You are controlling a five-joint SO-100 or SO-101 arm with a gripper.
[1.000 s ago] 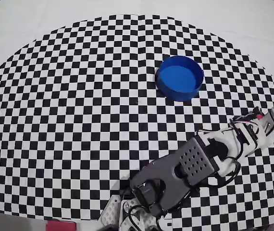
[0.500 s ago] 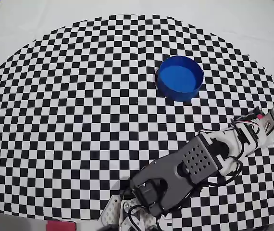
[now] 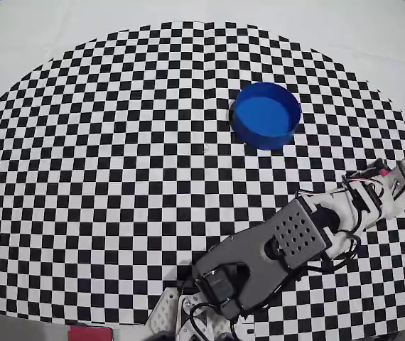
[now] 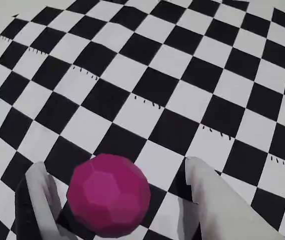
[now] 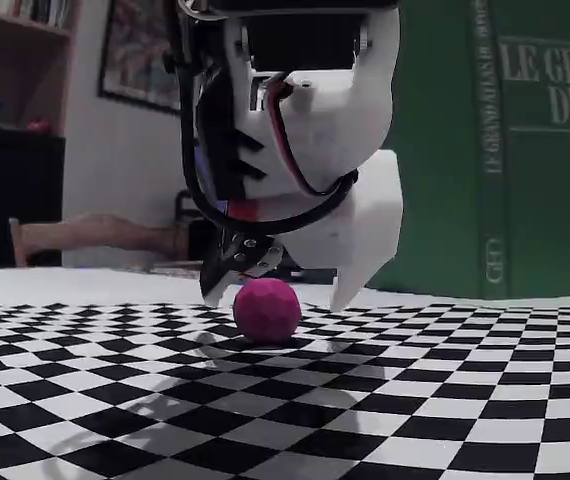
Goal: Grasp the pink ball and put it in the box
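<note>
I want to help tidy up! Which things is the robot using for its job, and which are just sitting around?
For the job:
- pink ball, on the checkered mat between the open fingers of the end effector
- blue box, empty

Just sitting around:
- checkered mat
- green book standing behind the mat
- chair and framed picture in the background

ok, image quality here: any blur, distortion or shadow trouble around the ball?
Wrist view: checker lines bow, so lens distortion; the pink ball is sharp, the near fingers soft. Fixed view: ball and gripper in focus, background room dim and soft, a faint shadow under the ball. Overhead view: even light, mild blur, ball hidden by the arm; the box is clear.
</note>
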